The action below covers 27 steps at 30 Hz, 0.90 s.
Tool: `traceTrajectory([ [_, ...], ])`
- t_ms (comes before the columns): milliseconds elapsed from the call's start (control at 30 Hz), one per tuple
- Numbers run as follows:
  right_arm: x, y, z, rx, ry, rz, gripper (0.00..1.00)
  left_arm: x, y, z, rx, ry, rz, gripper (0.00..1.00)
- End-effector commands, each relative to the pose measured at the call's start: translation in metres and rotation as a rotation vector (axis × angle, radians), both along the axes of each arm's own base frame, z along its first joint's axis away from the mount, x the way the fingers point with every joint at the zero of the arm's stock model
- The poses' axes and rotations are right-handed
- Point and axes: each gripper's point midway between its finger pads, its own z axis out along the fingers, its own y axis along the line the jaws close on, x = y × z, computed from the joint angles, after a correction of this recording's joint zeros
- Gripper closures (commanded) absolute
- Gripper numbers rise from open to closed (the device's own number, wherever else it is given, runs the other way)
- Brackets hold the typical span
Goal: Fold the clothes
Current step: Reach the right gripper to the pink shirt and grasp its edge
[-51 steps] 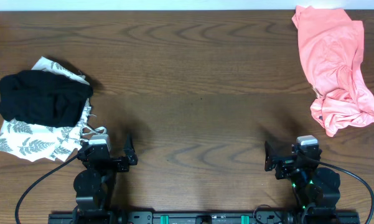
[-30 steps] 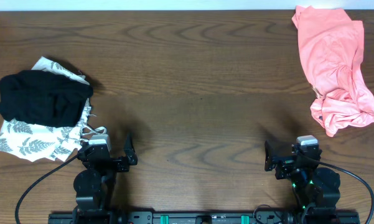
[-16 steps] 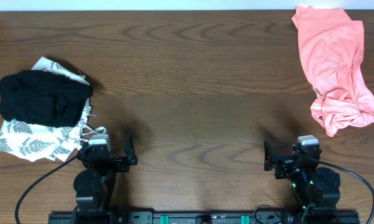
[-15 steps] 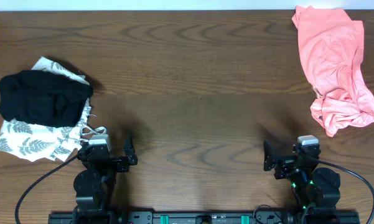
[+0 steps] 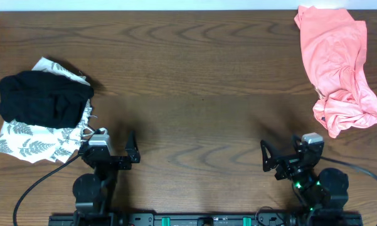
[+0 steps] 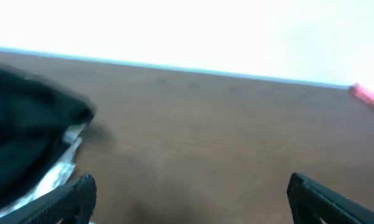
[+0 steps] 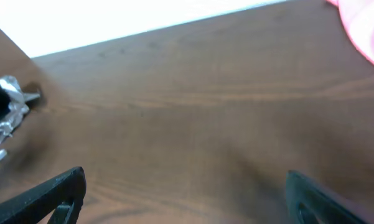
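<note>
T-shirt: the coral-pink T-shirt [image 5: 339, 66] lies in a rumpled heap at about 2 o'clock on the worktop [image 5: 194, 75], reaching up to the far edge; its lower end is bunched into thicker folds, and it is not folded.
Left gripper: the left gripper [image 6: 190, 202] is raised at about 7 o'clock near the front edge, with its jaws spread wide and nothing between them, only bare wood.
Right gripper: the right gripper [image 7: 187, 196] sits at about 5 o'clock near the front edge, also spread wide and holding nothing. The T-shirt is well apart from it, towards 1 o'clock.
Black garment: a black garment [image 5: 44, 97] lies at about 9 o'clock, on top of the white cloth.
White cloth: a white cloth with grey leaf print [image 5: 28, 141] shows from under the black garment on its far and near sides; its near corner is just beside the left arm.
Wrist views: both are blurred. The left one shows the black garment at its 9 o'clock edge and a sliver of pink at 3 o'clock. The right one shows pink at its 1 o'clock corner.
</note>
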Motion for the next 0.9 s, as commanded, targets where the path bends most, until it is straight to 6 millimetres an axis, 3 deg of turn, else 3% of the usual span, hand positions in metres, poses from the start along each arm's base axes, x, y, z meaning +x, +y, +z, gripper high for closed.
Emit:
traceTrajectory([
  [0, 0.006, -0.01, 0.017, -0.005, 0.076, -0.061, 0.01, -0.001, -0.012, 0.018, -0.017, -0.074, -0.069, 0.02],
  [167, 0.024, -0.024, 0.029, -0.059, 0.283, -0.134, 0.01, -0.003, -0.014, 0.04, -0.021, -0.143, -0.081, 0.02],
  [367, 0.066, -0.025, 0.061, -0.201, 0.439, -0.051, 0.01, -0.007, -0.031, 0.02, -0.138, 0.033, -0.172, 0.02],
  [533, 0.097, -0.01, 0.08, -0.165, 0.486, 0.033, 0.01, -0.007, -0.039, 0.013, -0.162, 0.209, -0.207, 0.02],
  [633, 0.107, -0.04, 0.076, -0.12, 0.562, -0.174, 0.01, 0.0, -0.039, 0.027, -0.158, 0.274, -0.205, 0.02],
  [733, 0.102, -0.087, 0.062, -0.052, 0.657, -0.435, 0.01, 0.008, -0.039, 0.044, -0.147, 0.354, -0.205, 0.02],
  [867, 0.091, -0.139, 0.037, 0.042, 0.776, -0.599, 0.01, 0.02, -0.039, 0.062, -0.122, 0.471, -0.21, 0.02],
])
